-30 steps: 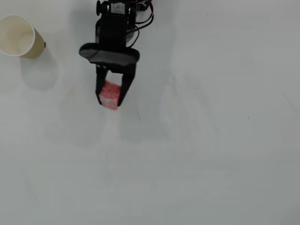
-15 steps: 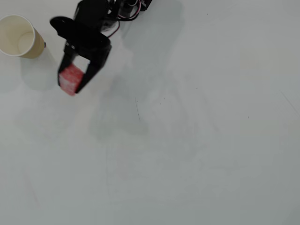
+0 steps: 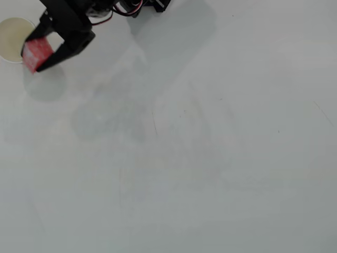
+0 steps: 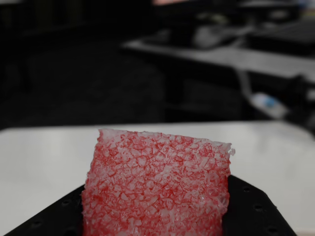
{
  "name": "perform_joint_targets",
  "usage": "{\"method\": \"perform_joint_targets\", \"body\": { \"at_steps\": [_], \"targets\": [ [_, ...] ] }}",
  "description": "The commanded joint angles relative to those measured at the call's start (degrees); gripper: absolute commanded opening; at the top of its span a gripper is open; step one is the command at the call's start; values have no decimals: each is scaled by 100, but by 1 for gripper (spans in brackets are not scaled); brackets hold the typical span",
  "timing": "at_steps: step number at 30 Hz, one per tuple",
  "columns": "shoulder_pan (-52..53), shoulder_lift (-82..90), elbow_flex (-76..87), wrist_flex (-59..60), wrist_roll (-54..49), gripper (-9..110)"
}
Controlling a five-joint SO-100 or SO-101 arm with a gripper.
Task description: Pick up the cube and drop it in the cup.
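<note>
Cube [image 3: 36, 54] clamped in gripper [image 3: 35, 57], carry step; cup [image 3: 11, 38] just beside-left, shift over rim, then release.

Office or lab: background desks [image 4: 236, 56]

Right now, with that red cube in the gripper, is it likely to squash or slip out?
The cube looks porous and spongy in the wrist view, so it probably compresses slightly. Its rough, crumbly surface should grip well, so slipping seems unlikely. The gripper carries it clear of the table, suggesting it is light.
</note>
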Motion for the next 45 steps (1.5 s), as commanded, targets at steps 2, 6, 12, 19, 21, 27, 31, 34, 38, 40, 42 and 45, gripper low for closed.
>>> {"method": "perform_joint_targets", "body": {
  "at_steps": [2,6,12,19,21,27,31,34,38,40,42,45],
  "targets": [
    [501,211,-677,141,-123,4],
    [879,-88,-896,167,-141,3],
    [1213,-932,-1617,167,-141,2],
    [1441,-1600,-2215,149,-141,0],
    [1494,-1784,-2347,185,-141,0],
    [1591,-2355,-2496,633,-141,0],
    [1652,-2435,-2338,1195,-176,0],
    [1652,-2435,-2241,1239,-185,0],
    [1591,-2452,-2180,1266,-185,0],
    [1582,-2479,-2145,1292,-185,0],
    [1582,-2496,-2127,1301,-185,0],
    [1573,-2522,-2127,1301,-185,0]
  ]
}}
